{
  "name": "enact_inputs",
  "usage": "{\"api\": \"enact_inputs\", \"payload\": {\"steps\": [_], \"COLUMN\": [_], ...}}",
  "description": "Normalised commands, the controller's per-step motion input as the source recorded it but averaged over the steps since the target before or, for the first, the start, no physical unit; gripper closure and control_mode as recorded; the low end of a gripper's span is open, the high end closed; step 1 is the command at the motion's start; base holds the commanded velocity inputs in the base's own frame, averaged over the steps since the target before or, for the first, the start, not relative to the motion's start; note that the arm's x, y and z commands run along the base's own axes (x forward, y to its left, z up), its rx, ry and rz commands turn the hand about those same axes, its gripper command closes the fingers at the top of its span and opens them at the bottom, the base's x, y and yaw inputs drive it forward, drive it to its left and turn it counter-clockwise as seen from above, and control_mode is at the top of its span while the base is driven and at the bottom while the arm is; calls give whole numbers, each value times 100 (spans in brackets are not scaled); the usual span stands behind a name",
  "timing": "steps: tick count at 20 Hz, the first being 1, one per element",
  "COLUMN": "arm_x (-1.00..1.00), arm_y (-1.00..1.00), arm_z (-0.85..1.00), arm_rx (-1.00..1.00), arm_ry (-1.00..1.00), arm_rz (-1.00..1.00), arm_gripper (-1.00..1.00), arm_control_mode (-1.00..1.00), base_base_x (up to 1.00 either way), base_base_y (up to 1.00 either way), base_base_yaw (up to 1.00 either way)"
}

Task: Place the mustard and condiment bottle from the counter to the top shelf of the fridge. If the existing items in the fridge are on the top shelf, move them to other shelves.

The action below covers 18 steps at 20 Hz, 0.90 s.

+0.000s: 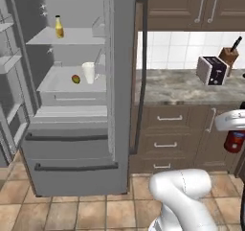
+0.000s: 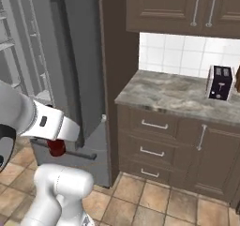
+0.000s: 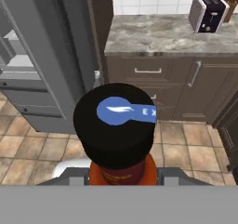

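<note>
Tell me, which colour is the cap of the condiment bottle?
Black, with a blue mark on top; the hand view shows the condiment bottle best.

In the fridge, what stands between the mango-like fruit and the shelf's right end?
The white cup stands there, just right of the fruit, on the shelf below the mustard; the left base view shows it.

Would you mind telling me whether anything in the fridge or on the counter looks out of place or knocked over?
Nothing stands out: the mustard stands upright on the top shelf, the cup and fruit sit on a lower shelf, and the toaster stands squarely on the counter.
</note>
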Motion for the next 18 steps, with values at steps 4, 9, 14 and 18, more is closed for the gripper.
{"api": "enact_inputs", "payload": {"steps": [4,9,14,18], "arm_x": [0,0,0,0], "arm_y": [0,0,0,0], "arm_z": [0,0,0,0], "arm_rx": [0,0,0,0], "arm_ry": [0,0,0,0], "arm_rz": [0,0,0,0], "arm_gripper": [100,100,100,100], "arm_control_mode": [100,100,100,100], "base_base_x": [-44,3,70,93], "base_base_y": [100,100,93,57], "base_base_yaw": [31,12,1,-4]}}
